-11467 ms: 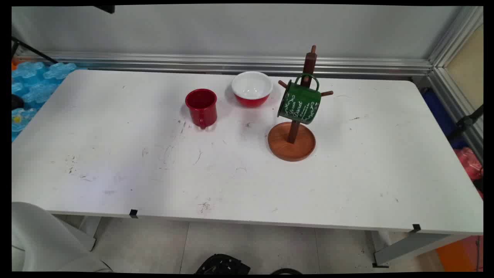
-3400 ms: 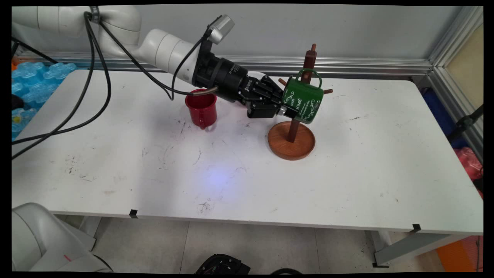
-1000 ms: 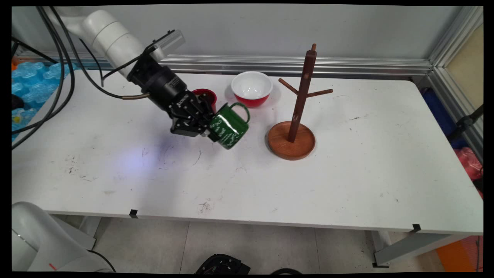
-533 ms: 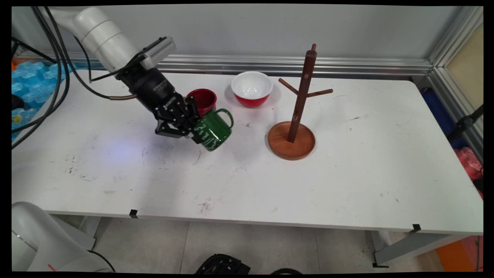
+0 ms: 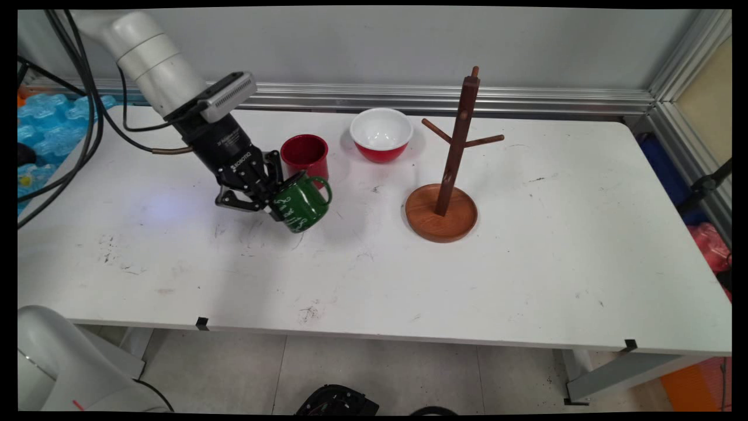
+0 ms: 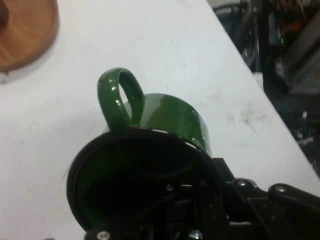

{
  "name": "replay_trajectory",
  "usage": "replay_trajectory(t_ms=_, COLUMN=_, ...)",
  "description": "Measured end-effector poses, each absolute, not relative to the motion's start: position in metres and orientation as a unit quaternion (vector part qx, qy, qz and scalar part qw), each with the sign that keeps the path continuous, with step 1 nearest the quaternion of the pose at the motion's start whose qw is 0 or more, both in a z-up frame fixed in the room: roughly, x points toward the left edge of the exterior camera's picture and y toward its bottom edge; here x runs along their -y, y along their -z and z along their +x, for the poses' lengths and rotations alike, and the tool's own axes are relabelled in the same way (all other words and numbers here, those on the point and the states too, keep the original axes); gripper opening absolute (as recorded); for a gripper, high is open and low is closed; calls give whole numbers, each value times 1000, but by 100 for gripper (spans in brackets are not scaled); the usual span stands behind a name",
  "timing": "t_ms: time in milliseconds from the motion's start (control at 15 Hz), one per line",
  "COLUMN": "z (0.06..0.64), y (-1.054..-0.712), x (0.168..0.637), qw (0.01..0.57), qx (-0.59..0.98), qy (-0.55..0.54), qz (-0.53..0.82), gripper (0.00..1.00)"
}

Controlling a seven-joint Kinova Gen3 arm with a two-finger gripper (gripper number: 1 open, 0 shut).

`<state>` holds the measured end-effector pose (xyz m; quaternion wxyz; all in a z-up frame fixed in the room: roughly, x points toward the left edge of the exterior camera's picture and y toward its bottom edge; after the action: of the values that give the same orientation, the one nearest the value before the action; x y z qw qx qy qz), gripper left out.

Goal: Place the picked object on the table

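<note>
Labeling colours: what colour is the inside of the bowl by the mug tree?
White inside, red outside; the bowl shows best in the main view.

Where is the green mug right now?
In the main view, the green mug is tilted in the gripper, left of centre, just in front of the red mug.

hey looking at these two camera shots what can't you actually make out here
- Claw fingertips: in the hand view the green mug rim covers them.
- Lettering on the mug: too small in the main view to read.
- Red mug handle: hidden behind the green mug.
- Mug tree: cut off by the hand view's top-left corner, only its base shows.
</note>
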<state>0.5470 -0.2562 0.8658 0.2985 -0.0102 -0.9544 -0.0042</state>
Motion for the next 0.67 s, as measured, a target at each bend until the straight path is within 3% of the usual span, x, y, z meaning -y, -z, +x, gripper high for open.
replay_trajectory(t_ms=667, z=557, y=-855, x=267, qw=241, qx=968, qy=-12, qz=-64, gripper=0)
